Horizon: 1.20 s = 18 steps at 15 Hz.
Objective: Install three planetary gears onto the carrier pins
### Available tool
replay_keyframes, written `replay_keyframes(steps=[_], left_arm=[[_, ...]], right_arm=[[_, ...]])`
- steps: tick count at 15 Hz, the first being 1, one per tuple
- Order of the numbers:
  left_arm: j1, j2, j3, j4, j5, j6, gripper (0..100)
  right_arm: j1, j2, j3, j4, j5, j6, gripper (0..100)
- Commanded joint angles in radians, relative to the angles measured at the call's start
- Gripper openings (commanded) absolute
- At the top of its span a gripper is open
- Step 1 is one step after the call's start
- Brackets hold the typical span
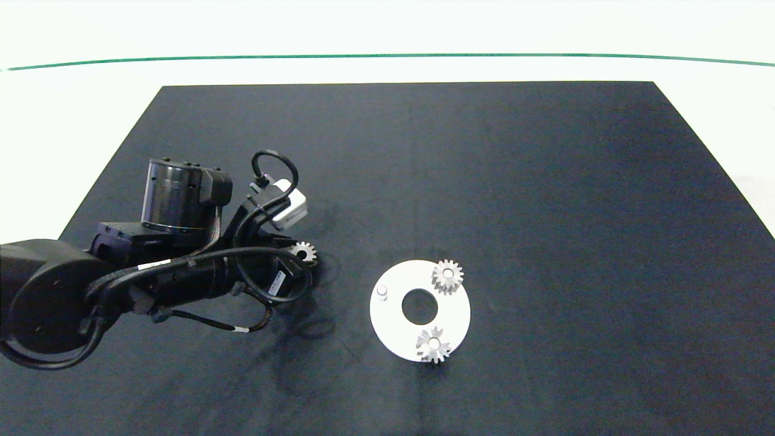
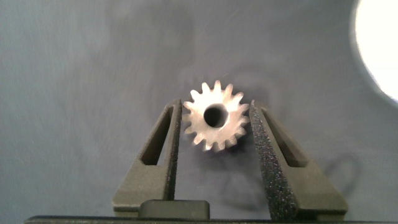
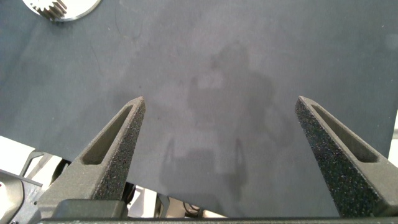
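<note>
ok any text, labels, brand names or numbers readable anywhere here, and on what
No readable text in any view.
Small white tags on the left arm's cables: too small to read.
White sticker on the left arm's wrist: print too small to read.
Planetary gears, white disc, black mat, both pincers: no markings visible.
</note>
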Motion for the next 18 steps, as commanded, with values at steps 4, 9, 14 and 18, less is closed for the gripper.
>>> replay_keyframes(steps=[4,9,14,18], left_arm=[[-0.121,-0.113,0.012,0.028,0.053,-0.02,0],[-0.113,-0.105,-0.005,0.029,0.056,-0.021,100],[-0.055,-0.036,-0.006,0.024,0.032,-0.027,100],[-0.027,0.022,-0.012,0.009,0.024,-0.027,100]], right_arm=[[-0.001,-0.02,0.007,0.003,-0.002,-0.004,100],[-0.001,-0.021,0.007,0.003,-0.001,-0.004,100],[0.0,-0.021,0.007,0.003,-0.002,-0.004,100],[0.0,-0.02,0.007,0.003,-0.002,-0.004,100]])
